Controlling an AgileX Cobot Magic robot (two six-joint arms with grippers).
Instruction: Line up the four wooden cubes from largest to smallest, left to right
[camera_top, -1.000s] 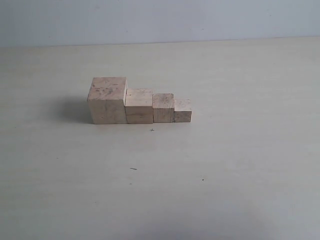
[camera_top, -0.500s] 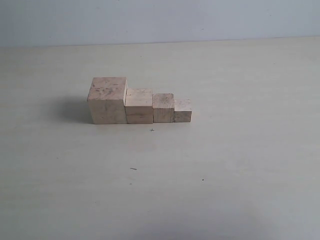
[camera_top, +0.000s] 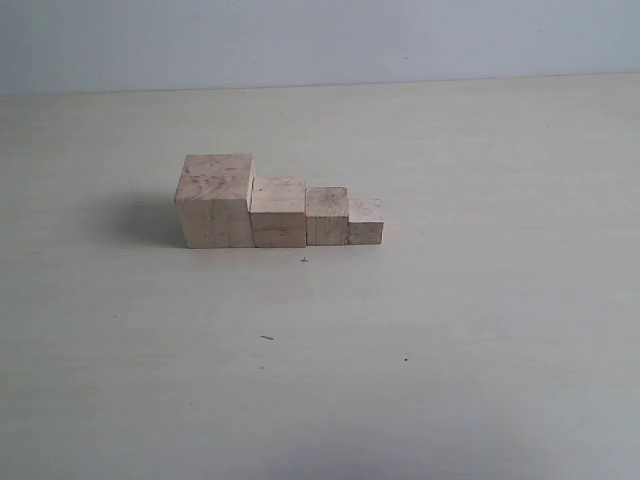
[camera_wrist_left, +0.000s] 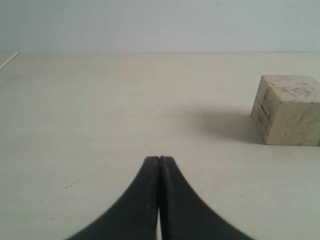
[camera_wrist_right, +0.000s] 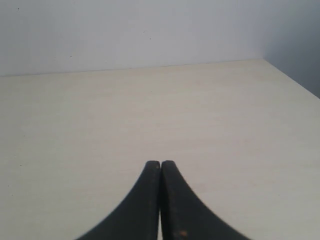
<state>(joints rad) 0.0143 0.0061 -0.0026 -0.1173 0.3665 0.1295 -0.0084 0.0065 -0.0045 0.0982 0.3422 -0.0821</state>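
Nothing has budged since a second ago: all four cubes sit exactly where they were, and neither arm has come into the exterior view.

Starting close in, the left gripper (camera_wrist_left: 159, 159) has its two black fingers pressed flat together with nothing between them, hanging over bare table (camera_top: 450, 330). The right gripper (camera_wrist_right: 160, 163) looks the same, fingers squeezed together and holding nothing, with only tabletop ahead of it and the table's far corner off to one side.

In the exterior view, the front of the pale table has a few tiny marks: a dot (camera_top: 405, 359), a short dark fleck (camera_top: 266, 337), and a little cross mark (camera_top: 304, 260) just in front of the blocks.

Then comes the row itself, a bit left of centre. The largest cube (camera_top: 215, 200) is at the left end, the second cube (camera_top: 278, 212) is touching its right side, the third cube (camera_top: 327, 216) is right against that, and the smallest cube (camera_top: 365, 221) is at the right end. Their front faces line up pretty evenly, so it reads like a staircase going down to the right. The faces are plain raw wood, just grain and dark specks. The left wrist view catches the big one from the side, well apart from the fingers, throwing a soft shadow.

Behind everything is a plain pale blue-grey wall (camera_top: 320, 40).
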